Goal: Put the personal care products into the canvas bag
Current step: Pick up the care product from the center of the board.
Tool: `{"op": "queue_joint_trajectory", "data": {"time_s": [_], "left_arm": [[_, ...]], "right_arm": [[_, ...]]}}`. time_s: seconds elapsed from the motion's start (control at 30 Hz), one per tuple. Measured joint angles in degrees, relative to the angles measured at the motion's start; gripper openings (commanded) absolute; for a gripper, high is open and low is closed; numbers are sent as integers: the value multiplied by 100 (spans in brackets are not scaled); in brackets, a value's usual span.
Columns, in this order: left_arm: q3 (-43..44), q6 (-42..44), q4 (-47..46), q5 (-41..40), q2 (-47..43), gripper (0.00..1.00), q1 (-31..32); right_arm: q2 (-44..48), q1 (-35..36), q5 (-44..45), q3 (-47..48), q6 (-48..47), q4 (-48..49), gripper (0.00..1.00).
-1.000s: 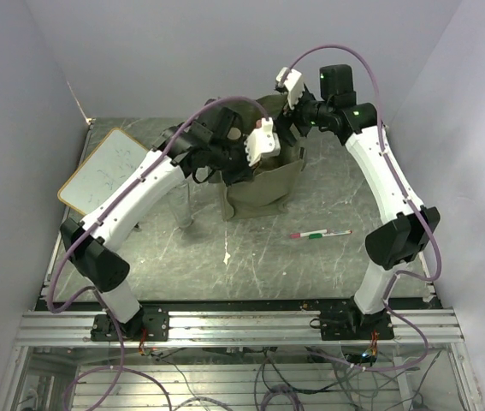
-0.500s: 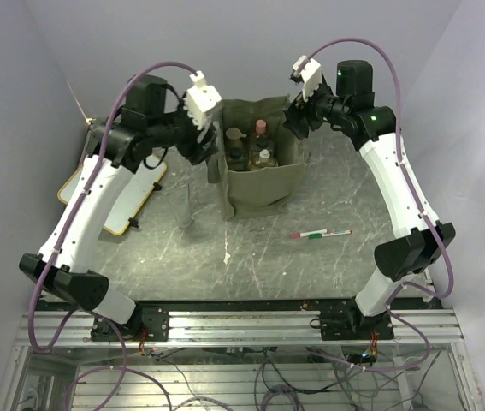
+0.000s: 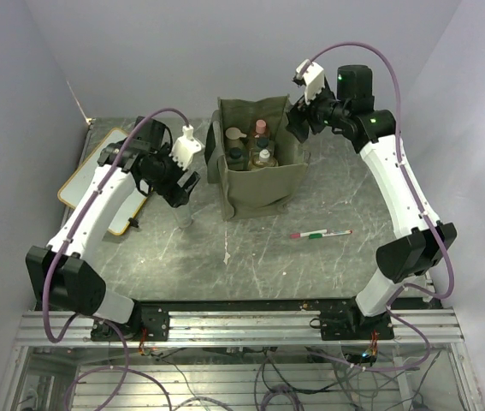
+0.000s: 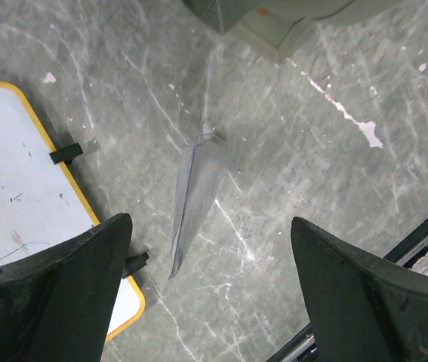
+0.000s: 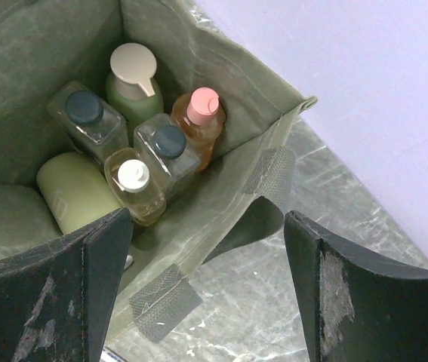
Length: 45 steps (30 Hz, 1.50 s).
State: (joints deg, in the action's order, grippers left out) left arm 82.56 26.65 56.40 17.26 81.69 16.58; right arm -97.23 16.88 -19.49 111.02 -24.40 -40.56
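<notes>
Directly beneath the left gripper (image 4: 210,226), between its two fingers as viewed from the wrist, the grey tube (image 4: 196,185) is shown on the table (image 4: 334,173). It appears to stand on end, though this cannot be told for certain. The fingers are spread wide and nothing is held; the spread is judged to suit a descent around the tube's flat body. Just outside the finger at the left of the wrist view, the whiteboard (image 4: 17,204) is seen; it is no part of the task and is to be avoided.

Below the right gripper (image 5: 206,226), whose fingers are likewise parted and empty, the canvas bag (image 5: 221,204) is seen open. Its wall runs under the fingertips. The bottles (image 5: 167,147) are packed inside, most of them upright and touching and one laid on its side. This gripper is judged to be posted at the rim, perhaps to steady the fabric.

The pen (image 3: 321,233) lies well apart from both grippers. The tube is the only product visible outside the bag, so its pickup is judged the step in hand.
</notes>
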Motion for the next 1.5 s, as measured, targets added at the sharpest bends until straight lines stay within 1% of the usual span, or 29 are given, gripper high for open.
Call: {"op": "queue_joint_trajectory", "data": {"time_s": [0.13,0.2,0.4,0.47,0.57,0.6,0.63,0.8,0.93,1.1,1.2,1.33,1.5], "left_arm": [[-24,96,55,-127,271,90,-26],[-24,140,55,-153,435,81,-31],[-114,275,48,-162,776,51,-31],[-153,299,44,-164,822,39,-31],[-175,332,15,-205,833,17,-33],[-175,337,2,-223,833,11,-35],[-175,339,-9,-229,833,8,-37],[-168,393,15,-232,809,7,-42],[116,634,391,-208,807,7,-42],[1097,826,1019,-170,776,7,-42],[1851,855,1327,-79,710,7,-42],[2564,785,1528,81,529,7,-42],[3303,400,1502,243,201,7,-42]], "right_arm": [[13,-2,0,-70,2,0,82],[52,-2,2,-118,2,-4,82],[219,-9,4,-210,0,-2,82],[254,-13,4,-212,0,0,82],[273,-28,4,-212,0,0,82],[273,-31,7,-212,0,-2,82],[273,-33,7,-214,0,-2,82],[273,-35,9,-219,0,0,82],[273,-37,26,-219,0,-2,82],[273,-57,-9,-219,35,0,82],[273,-109,-76,-219,120,0,82],[273,-144,-122,-219,256,11,82],[269,-146,-166,-219,413,55,82]]}}
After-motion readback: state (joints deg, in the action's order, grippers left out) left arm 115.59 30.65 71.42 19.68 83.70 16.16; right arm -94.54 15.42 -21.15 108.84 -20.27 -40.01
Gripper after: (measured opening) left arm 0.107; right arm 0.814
